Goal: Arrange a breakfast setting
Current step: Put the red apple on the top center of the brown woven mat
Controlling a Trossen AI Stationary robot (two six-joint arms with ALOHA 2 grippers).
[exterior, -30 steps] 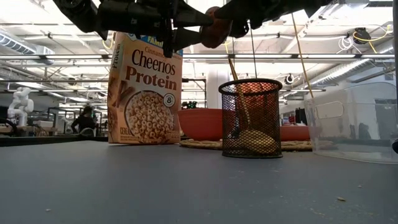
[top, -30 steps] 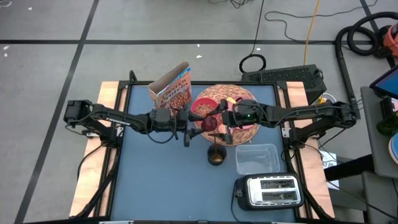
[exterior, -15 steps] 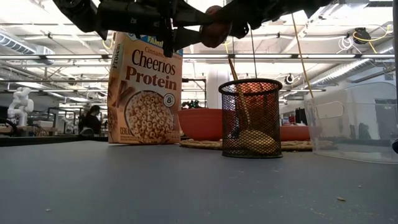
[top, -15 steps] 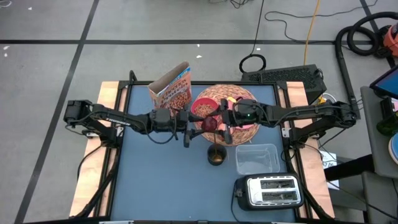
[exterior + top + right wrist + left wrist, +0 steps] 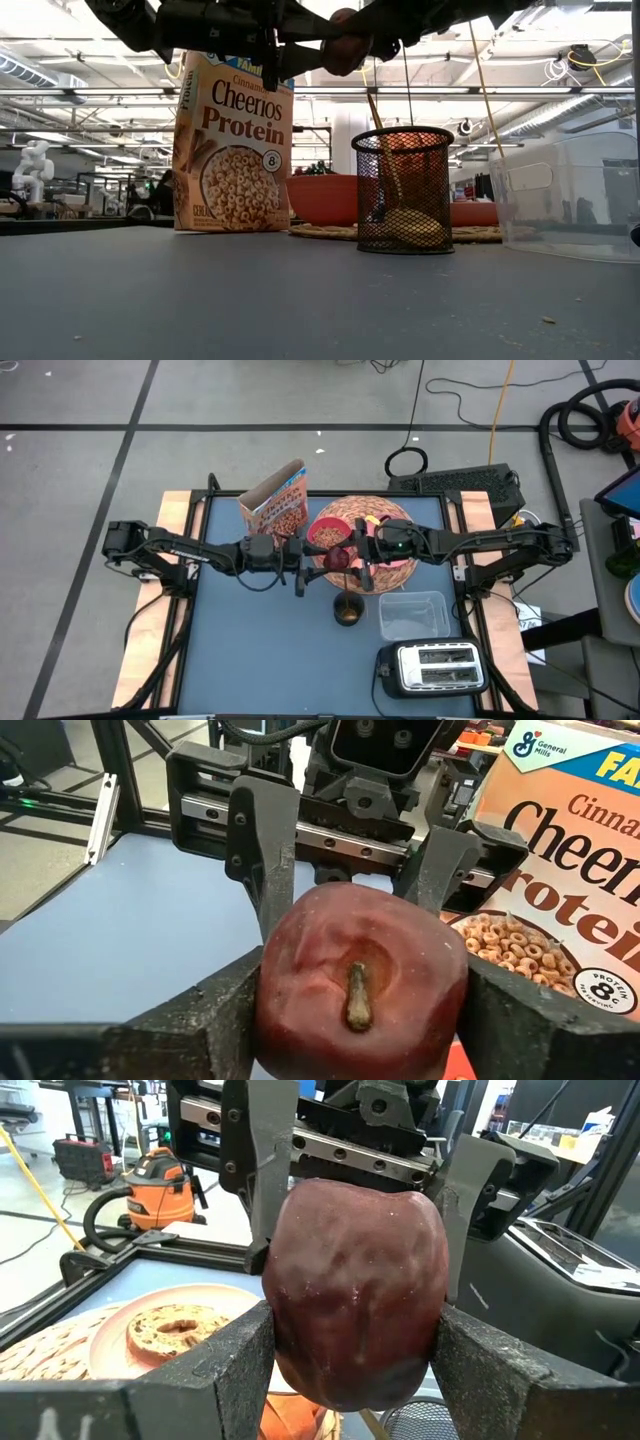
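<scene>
Both grippers clamp one fruit [image 5: 355, 1290] above the mat [image 5: 400, 570] — left gripper [image 5: 355, 1355] and right gripper [image 5: 360, 1010] from opposite sides.

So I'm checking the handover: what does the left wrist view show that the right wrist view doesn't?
Only the left wrist view shows the browned round bread on the pink plate, with the wicker mat beside it. Only the right wrist view shows the cereal box and the fruit's stem. Both show the dark red fruit gripped between the left pincer and the right pincer.
</scene>
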